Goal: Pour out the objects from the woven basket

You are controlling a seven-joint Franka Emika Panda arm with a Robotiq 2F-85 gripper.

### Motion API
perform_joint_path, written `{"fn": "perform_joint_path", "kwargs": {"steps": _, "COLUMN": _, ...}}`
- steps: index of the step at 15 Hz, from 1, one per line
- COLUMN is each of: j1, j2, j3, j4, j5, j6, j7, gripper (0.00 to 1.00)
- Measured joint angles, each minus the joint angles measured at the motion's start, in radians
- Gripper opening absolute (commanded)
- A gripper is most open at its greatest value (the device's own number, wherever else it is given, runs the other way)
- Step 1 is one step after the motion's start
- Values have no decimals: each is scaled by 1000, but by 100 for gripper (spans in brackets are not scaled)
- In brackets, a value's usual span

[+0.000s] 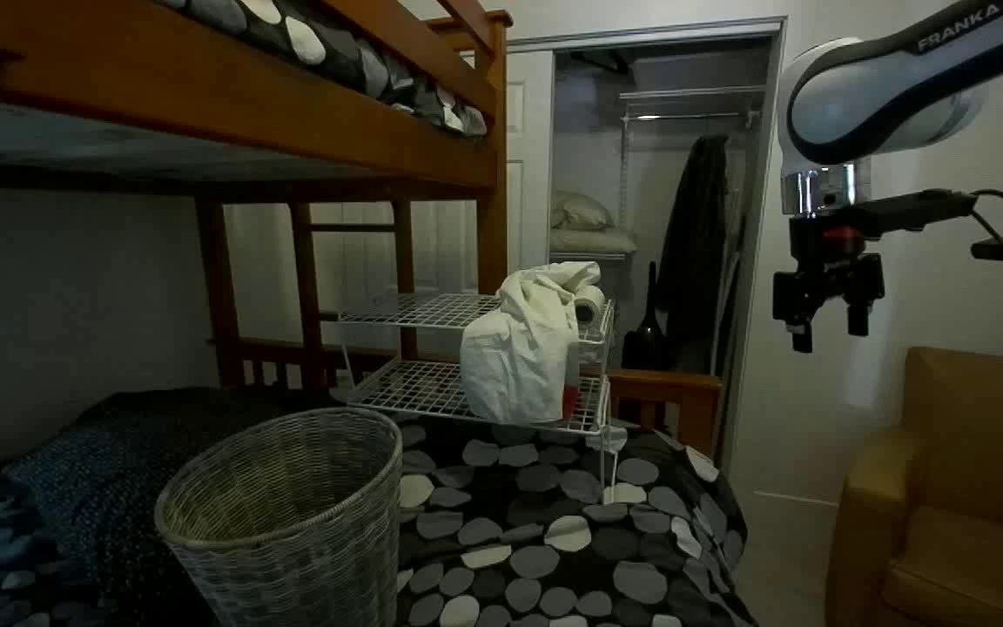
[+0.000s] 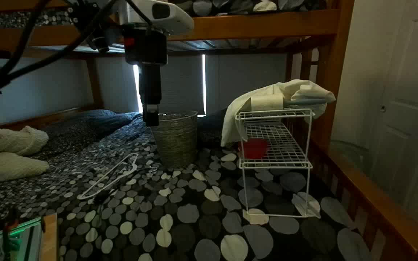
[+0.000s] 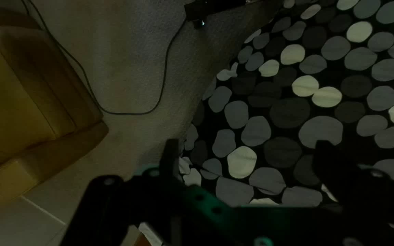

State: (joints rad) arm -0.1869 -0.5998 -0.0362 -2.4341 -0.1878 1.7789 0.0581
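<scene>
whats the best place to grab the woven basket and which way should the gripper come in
Likely best: the rim of the woven basket, on the side nearest the gripper, coming straight down to straddle the edge. The basket stands mouth-up, so that edge is exposed from above, while the flaring wall looks too wide to span.
</scene>
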Motion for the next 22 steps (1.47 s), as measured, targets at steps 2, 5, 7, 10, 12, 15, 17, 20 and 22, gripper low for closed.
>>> {"fn": "perform_joint_path", "kwargs": {"steps": 2, "j1": 0, "j2": 0, "j3": 0, "j4": 0, "j5": 0, "j6": 0, "j7": 0, "gripper": 100}}
{"fn": "perform_joint_path", "kwargs": {"steps": 5, "j1": 0, "j2": 0, "j3": 0, "j4": 0, "j5": 0, "j6": 0, "j7": 0, "gripper": 100}}
{"fn": "perform_joint_path", "kwargs": {"steps": 7, "j1": 0, "j2": 0, "j3": 0, "j4": 0, "j5": 0, "j6": 0, "j7": 0, "gripper": 100}}
{"fn": "perform_joint_path", "kwargs": {"steps": 10, "j1": 0, "j2": 0, "j3": 0, "j4": 0, "j5": 0, "j6": 0, "j7": 0, "gripper": 100}}
{"fn": "perform_joint_path", "kwargs": {"steps": 12, "j1": 0, "j2": 0, "j3": 0, "j4": 0, "j5": 0, "j6": 0, "j7": 0, "gripper": 100}}
{"fn": "perform_joint_path", "kwargs": {"steps": 15, "j1": 0, "j2": 0, "j3": 0, "j4": 0, "j5": 0, "j6": 0, "j7": 0, "gripper": 100}}
{"fn": "perform_joint_path", "kwargs": {"steps": 17, "j1": 8, "j2": 0, "j3": 1, "j4": 0, "j5": 3, "j6": 0, "j7": 0, "gripper": 100}}
{"fn": "perform_joint_path", "kwargs": {"steps": 20, "j1": 105, "j2": 2, "j3": 63, "j4": 4, "j5": 61, "j6": 11, "j7": -1, "gripper": 100}}
{"fn": "perform_joint_path", "kwargs": {"steps": 22, "j1": 192, "j2": 3, "j3": 136, "j4": 21, "j5": 101, "j6": 38, "j7": 5, "gripper": 100}}
